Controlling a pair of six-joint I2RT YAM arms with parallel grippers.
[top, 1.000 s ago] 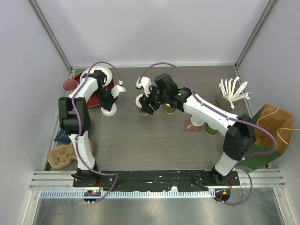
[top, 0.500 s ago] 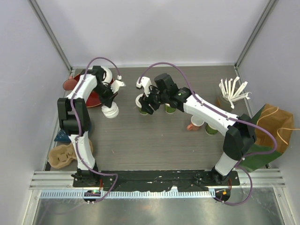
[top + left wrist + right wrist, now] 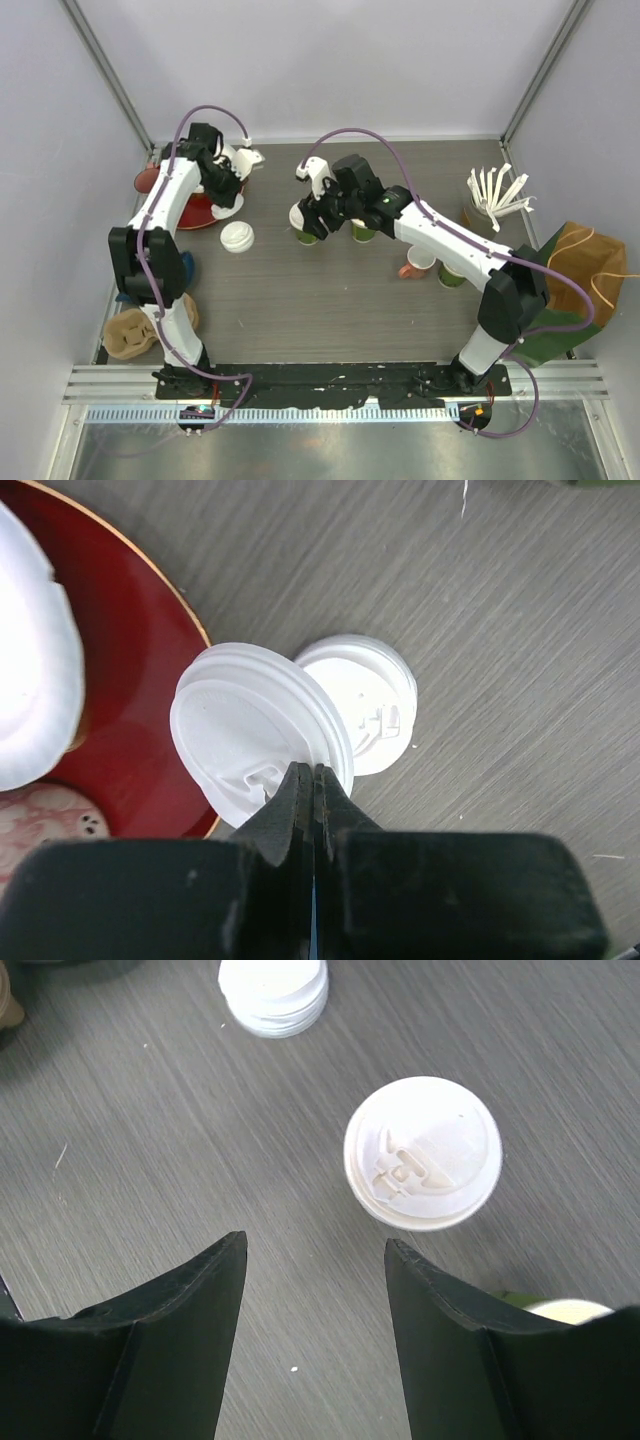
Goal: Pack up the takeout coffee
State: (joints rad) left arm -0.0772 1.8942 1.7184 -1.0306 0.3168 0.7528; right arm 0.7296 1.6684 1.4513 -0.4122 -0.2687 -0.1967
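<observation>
The left gripper has closed on one white lid and lifted it off the lid stack — rising almost straight up, by the red plate's right edge; the stack now lies uncovered; the right arm has edged slightly toward the back edge.

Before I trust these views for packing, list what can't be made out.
Left wrist: white object on the red plate, cut by the left edge.
Left wrist: lids on the table, partly behind the held lid; count unclear.
Right wrist: open cup, mostly behind the right gripper.
</observation>
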